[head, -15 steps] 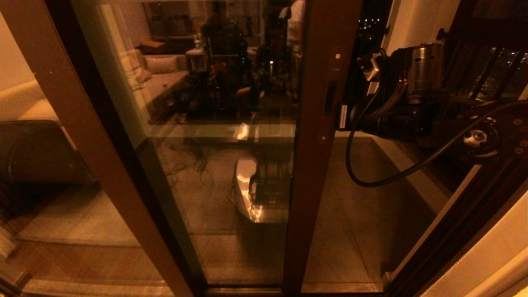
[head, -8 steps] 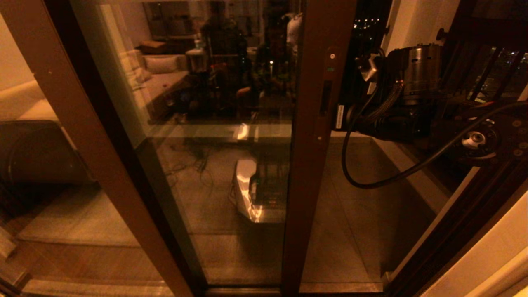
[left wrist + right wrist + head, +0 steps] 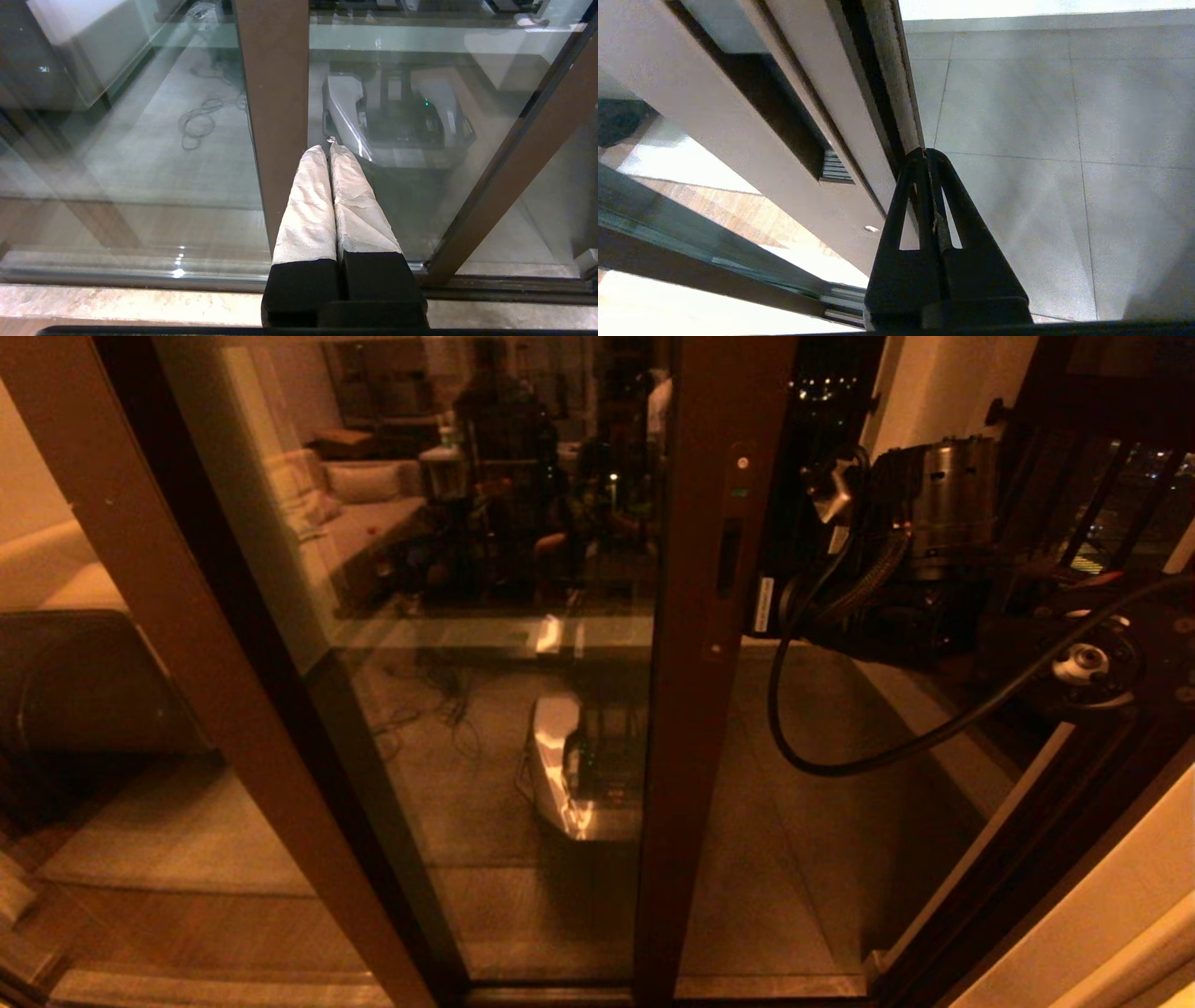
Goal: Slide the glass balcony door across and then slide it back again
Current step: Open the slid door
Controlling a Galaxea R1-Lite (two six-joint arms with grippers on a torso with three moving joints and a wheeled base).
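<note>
Door [image 3: 695,644] position: the glass balcony door is standing partly slid across, its reddish-brown stile running top to bottom through the middle of the head view, with open doorway and balcony floor [image 3: 822,840] showing on the stile's right. The dark handle slot [image 3: 727,556] and the small lock [image 3: 740,462] above it are facing the robot. The pane to the left of the stile is reflecting a lit room.

Right arm is reaching in from the right at handle height. The right gripper [image 3: 926,151] is sitting against the door's outer edge, beside the weatherstrip [image 3: 896,79]; its two black fingers [image 3: 952,196] are pressed together with nothing between them. Whether the tips are actually bearing on the edge cannot be confirmed.

Left gripper [image 3: 327,148] is held nearly level, well above the floor track [image 3: 140,273], pointing at the glass beside a plain brown post [image 3: 275,107]. Its white-wrapped fingers [image 3: 308,205] are lying tight against each other, gripping nothing.
</note>
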